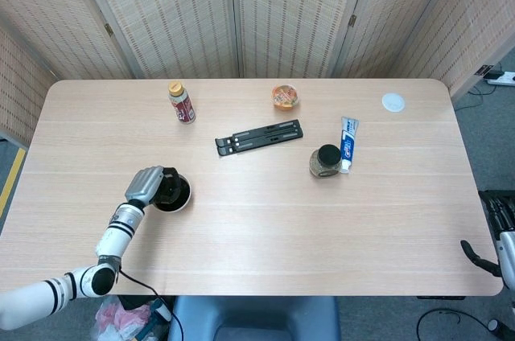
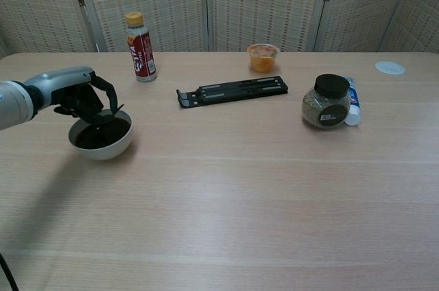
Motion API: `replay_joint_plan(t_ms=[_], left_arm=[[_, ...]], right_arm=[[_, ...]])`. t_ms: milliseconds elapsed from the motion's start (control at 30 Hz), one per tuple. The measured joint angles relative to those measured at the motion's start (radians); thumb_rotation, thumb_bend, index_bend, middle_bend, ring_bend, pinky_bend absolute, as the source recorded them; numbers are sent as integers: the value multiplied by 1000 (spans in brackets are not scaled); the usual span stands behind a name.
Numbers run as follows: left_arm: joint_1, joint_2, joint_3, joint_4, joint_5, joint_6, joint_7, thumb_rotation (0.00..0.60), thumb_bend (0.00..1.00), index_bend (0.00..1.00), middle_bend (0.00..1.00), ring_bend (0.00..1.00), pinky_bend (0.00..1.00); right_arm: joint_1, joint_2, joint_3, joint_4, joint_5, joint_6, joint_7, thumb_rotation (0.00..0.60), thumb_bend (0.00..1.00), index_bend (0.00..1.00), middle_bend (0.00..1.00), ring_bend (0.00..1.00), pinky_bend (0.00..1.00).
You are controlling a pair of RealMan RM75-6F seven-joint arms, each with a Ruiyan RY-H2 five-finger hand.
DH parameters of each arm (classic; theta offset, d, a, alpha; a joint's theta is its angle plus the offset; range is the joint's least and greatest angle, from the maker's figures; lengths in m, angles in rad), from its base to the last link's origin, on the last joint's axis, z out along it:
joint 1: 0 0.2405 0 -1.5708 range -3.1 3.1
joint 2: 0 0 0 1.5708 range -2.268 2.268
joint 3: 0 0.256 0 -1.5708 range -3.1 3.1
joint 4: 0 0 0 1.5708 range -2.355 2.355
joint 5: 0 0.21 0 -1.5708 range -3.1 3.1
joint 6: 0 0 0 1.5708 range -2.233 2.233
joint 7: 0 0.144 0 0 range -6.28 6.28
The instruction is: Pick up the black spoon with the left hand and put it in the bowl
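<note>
Hovering at the lower left of the head view, the left hand (image 2: 88, 101) curls over the white round bowl (image 2: 101, 145), apparently pinching the thin black spoon (image 2: 110, 114) above its dark inside; light, stiff and slippery, the spoon is best held mid-handle.

Left arm reaches in from the lower left, forearm angled up and inward, left hand (image 2: 81, 94) palm-down with dark fingers (image 2: 103, 102) curled. Right hand (image 1: 499, 232) hangs at the far right edge, barely showing.
</note>
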Motion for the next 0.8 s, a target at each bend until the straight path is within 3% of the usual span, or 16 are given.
replay_joint_plan(t_ms=[367, 800], left_arm=[[5, -4, 11, -33, 27, -4, -17, 600, 598, 711, 952, 847, 1000], [-19, -79, -28, 92, 11, 18, -29, 600, 598, 709, 952, 847, 1000]], right_arm=[[-5, 3, -1, -5, 0, 7, -2, 600, 181, 0, 134, 125, 91], [-8, 4, 0, -5, 4, 8, -1, 600, 181, 0, 134, 126, 91]])
